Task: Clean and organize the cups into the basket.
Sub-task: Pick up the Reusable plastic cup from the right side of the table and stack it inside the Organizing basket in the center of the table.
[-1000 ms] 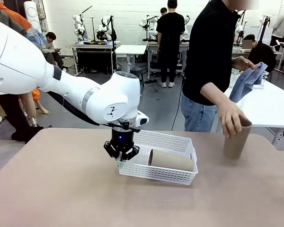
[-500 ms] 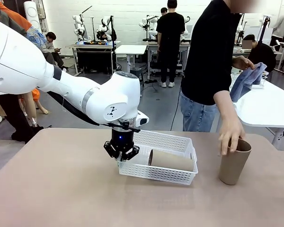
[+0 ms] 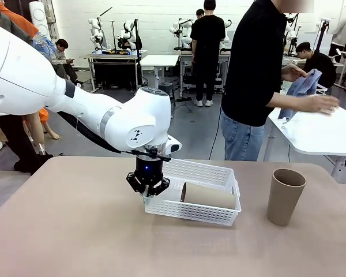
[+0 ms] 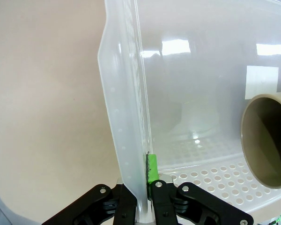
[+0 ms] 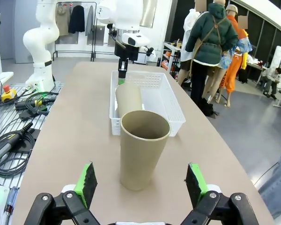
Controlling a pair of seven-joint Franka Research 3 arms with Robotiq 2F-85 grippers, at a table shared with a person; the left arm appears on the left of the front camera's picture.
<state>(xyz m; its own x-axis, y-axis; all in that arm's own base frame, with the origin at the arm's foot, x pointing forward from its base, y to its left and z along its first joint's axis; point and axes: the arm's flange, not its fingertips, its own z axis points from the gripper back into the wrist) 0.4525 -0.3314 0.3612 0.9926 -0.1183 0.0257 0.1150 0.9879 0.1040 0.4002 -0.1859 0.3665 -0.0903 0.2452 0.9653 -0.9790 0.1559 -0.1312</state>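
The right tool [image 5: 141, 176] is waiting low over the surface [image 3: 75, 231] with its green pads spread as wide as they go, and it is holding nothing. Directly ahead of it, centred on the gap between the pads but not touching them, the upright cup [image 5: 144, 150] is standing with its mouth up, so its long axis is vertical. In the front view this taupe cup [image 3: 285, 196] is standing alone on the right part of the surface, well apart from the basket [image 3: 196, 216].

Behind the cup, the white basket [image 5: 171, 110] is resting on the surface, with its long side running away from the right tool. Inside it the lying cup [image 5: 129, 99] is resting on its side along the basket, its open mouth [image 4: 267, 140] pointing to the end where the left tool [image 3: 147, 187] is. That tool is fully closed and is pinching the basket's end wall from above, one pad [image 4: 151, 168] inside.

I think the right arm is the nearer one for the upright cup: a straight advance would put the pads on both sides of it.

Farthest away, the person is leaning to another white surface, with a blue cloth [image 3: 303, 86] held up in one hand and the other hand over it.
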